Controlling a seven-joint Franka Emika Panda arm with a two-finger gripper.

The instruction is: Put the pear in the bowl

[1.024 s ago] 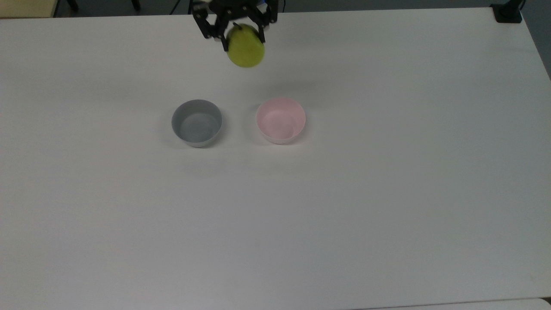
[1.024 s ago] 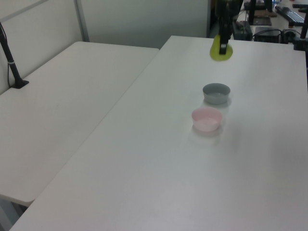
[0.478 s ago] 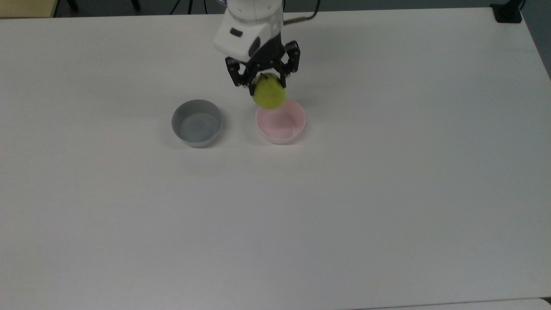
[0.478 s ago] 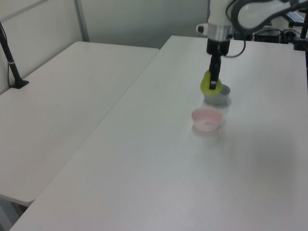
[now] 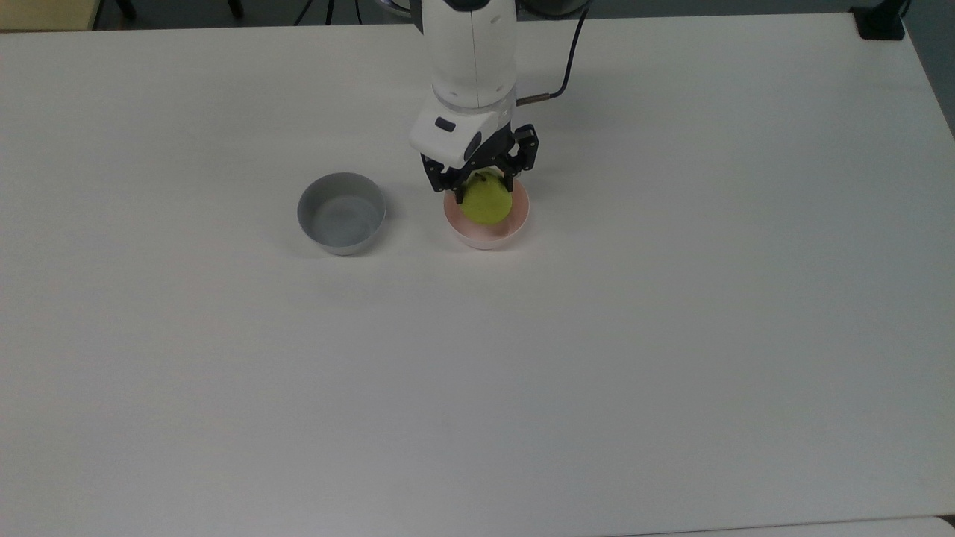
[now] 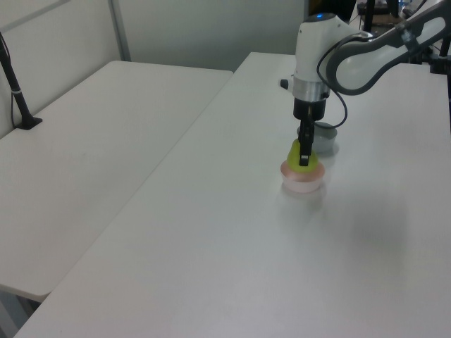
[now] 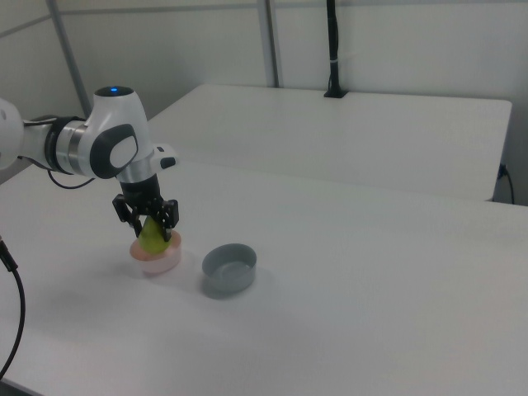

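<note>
Two bowls – pink bowl (image 5: 486, 236), grey bowl (image 5: 342, 212); one pear (image 5: 486, 202).

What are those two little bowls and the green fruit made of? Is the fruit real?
The pink bowl and the grey bowl look like thin moulded plastic: even colour, smooth matt walls with a soft sheen. The pear is uniformly yellow-green and smooth, which suggests a plastic toy, but real fruit cannot be ruled out. The gripper holding it looks like black hard plastic or metal.
</note>
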